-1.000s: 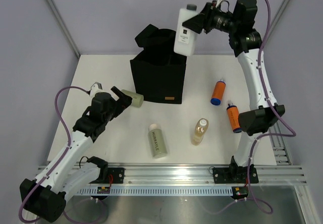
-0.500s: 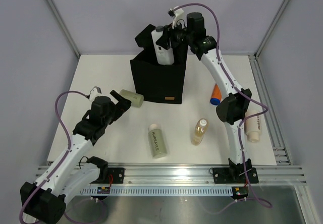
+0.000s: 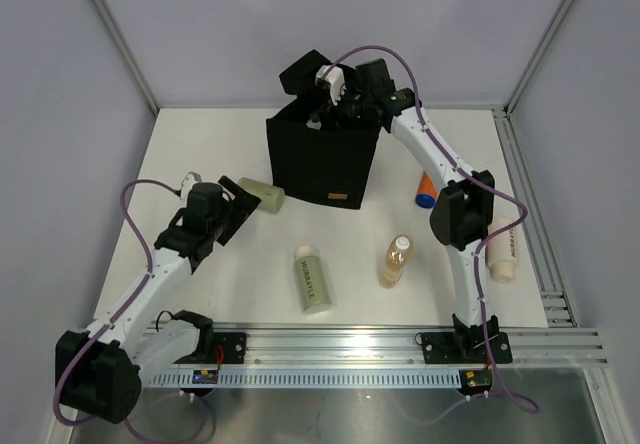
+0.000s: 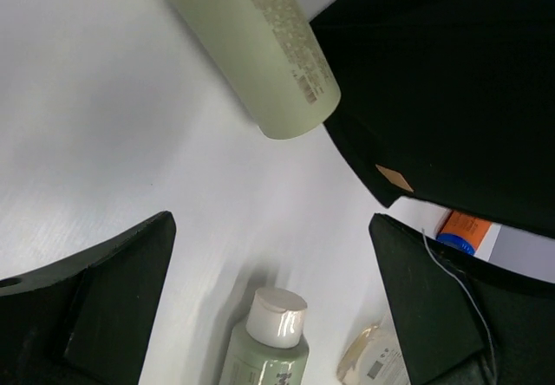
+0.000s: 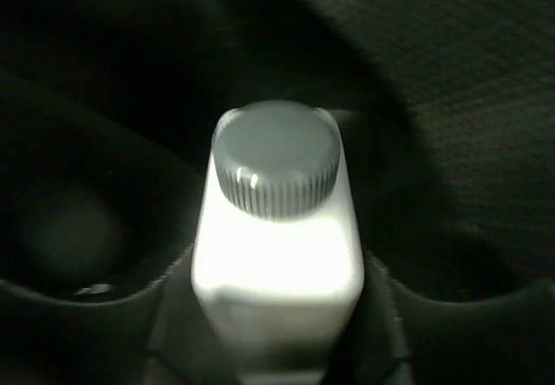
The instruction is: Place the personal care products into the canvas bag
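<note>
Now, on your left the olive-green bottle [image 4: 260, 51] lies on its side on the surface [image 3: 200, 154], one end just beside the canvas bag [image 3: 320, 164]. Come in off-centre and you will likely roll it, or shove it into the black fabric instead of catching it. In the middle, the bag's floppy upper edge could snag the right arm's wrist or cable, so a careless lift out may tilt or drag the bag.

The left fingers [image 4: 269, 229] are spread wide with nothing between them, short of the olive-green bottle and touching nothing. The right fingers [image 3: 338, 99] are down inside the bag's mouth and appear to be opening to let go of the white bottle's sides, below its grey cap.

Further right, the amber bottle [image 3: 396, 261], the orange bottle [image 3: 427, 186] and the cream bottle [image 3: 503, 249] lie on the surface outside the bag.
</note>
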### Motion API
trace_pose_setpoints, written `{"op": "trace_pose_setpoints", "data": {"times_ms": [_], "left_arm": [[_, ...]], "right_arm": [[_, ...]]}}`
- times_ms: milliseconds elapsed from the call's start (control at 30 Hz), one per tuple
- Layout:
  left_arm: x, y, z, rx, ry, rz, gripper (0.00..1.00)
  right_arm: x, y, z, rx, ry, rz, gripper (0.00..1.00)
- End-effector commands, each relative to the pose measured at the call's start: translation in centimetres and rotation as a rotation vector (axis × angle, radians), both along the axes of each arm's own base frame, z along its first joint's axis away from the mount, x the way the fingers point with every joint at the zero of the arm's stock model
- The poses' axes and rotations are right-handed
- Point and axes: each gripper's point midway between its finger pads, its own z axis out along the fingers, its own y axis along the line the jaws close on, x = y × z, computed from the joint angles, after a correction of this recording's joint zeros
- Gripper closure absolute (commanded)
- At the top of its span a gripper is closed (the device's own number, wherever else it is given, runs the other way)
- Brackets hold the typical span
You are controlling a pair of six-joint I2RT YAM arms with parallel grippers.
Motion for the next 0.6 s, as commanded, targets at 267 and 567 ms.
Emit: {"op": "trace_pose_setpoints", "data": {"times_ms": [267,567], "left_arm": [[5.7,-1.8,-2.0,-0.146,0.158,0.12,0.01],[10.0,-1.2,-4.7,-0.148,0.218,0.196,0.01]], "right_arm": [[-3.5,-0.1,11.5,0.108,-0.14,0.079,0.02],[-8.2,-1.7,14.8,0.141,-0.14,0.14,0.01]]}}
